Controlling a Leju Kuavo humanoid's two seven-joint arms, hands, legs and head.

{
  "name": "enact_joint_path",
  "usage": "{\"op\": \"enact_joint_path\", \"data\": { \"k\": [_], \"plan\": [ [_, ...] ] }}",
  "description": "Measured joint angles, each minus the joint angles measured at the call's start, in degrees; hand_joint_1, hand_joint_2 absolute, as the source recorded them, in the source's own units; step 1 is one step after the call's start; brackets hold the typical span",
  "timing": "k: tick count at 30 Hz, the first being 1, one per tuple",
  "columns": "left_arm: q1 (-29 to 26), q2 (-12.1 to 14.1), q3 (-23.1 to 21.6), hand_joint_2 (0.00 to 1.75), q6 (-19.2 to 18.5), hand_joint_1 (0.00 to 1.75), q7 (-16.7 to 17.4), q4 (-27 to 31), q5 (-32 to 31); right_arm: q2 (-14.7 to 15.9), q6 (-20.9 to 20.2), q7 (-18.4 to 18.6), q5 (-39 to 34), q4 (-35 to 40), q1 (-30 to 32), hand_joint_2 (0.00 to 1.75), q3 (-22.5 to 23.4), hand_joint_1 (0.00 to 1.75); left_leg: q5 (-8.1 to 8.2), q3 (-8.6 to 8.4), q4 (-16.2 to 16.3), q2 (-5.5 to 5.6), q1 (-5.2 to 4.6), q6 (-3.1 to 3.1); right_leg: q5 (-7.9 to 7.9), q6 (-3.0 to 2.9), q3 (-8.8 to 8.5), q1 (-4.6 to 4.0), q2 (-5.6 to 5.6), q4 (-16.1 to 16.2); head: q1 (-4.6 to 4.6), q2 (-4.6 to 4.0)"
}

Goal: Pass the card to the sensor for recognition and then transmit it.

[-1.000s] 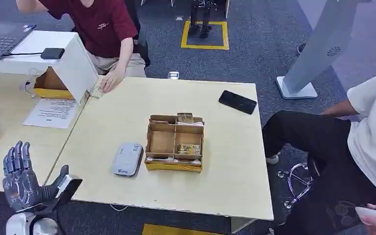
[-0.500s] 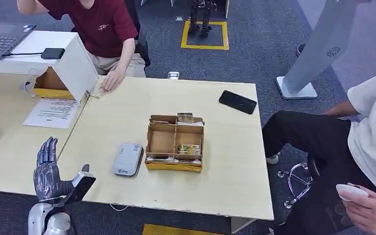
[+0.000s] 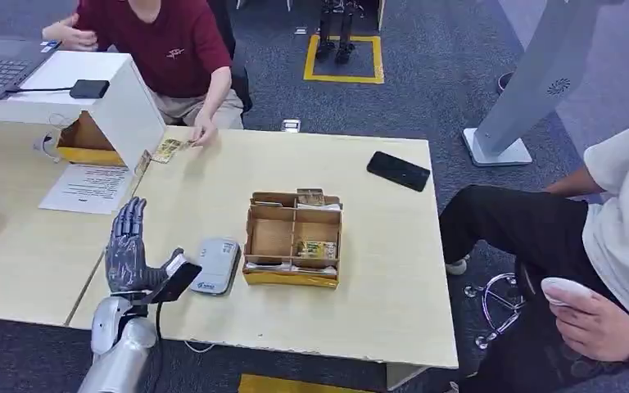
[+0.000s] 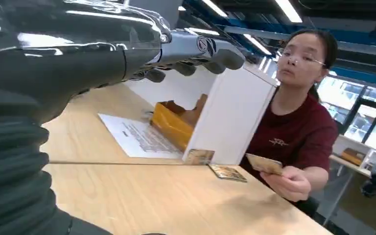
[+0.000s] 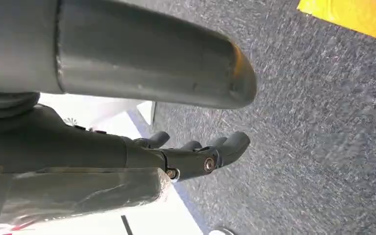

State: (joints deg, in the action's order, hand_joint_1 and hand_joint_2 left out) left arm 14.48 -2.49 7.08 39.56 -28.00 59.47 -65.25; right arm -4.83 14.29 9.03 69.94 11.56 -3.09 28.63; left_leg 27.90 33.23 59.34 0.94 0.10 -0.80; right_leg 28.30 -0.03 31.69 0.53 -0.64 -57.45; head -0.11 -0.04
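My left hand point(image 3: 135, 258) hovers over the near-left corner of the table point(image 3: 213, 176), fingers straight and spread, holding nothing, just beside the grey sensor point(image 3: 214, 266). Cards point(image 3: 316, 249) lie in the box point(image 3: 292, 239) right of the sensor, and a person across the table holds a card point(image 4: 264, 164), with more point(image 3: 166, 150) lying by their hand. My right hand point(image 5: 196, 154) hangs over the floor, fingers loosely extended and empty.
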Motion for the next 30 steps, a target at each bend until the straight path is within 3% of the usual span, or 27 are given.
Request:
{"op": "enact_joint_path", "data": {
  "k": [4, 13, 30],
  "plan": [
    [3.2, -0.9, -1.2, 1.75, 0.0, 0.00, 1.6, -1.8, -4.7, -0.3, 0.0, -0.4, 0.7, 0.0, -0.1, 0.00, -0.1, 0.00, 0.00, 0.00, 0.0, -0.03, 0.00, 0.00, -0.02, 0.00, 0.01, 0.00, -0.06, 0.0, 0.00, 0.00],
    [4.0, -2.7, -0.1, 1.75, 0.1, 0.00, 0.2, -1.5, -10.0, -0.5, -0.3, 0.4, 2.4, 0.0, -0.2, 0.00, -0.1, 0.00, 0.01, 0.01, 0.0, -0.03, 0.00, 0.00, -0.01, 0.00, 0.03, 0.00, -0.05, 0.0, -0.02, 0.00],
    [4.5, -5.3, 5.7, 1.75, 0.2, 0.00, -0.7, -0.6, -12.9, -1.3, 0.4, -1.0, 3.5, 0.0, -0.2, 0.00, 0.0, 0.00, 0.00, 0.01, 0.0, -0.03, 0.00, 0.00, -0.01, 0.00, 0.02, 0.00, -0.04, 0.0, 0.00, 0.00]
  ]
}}
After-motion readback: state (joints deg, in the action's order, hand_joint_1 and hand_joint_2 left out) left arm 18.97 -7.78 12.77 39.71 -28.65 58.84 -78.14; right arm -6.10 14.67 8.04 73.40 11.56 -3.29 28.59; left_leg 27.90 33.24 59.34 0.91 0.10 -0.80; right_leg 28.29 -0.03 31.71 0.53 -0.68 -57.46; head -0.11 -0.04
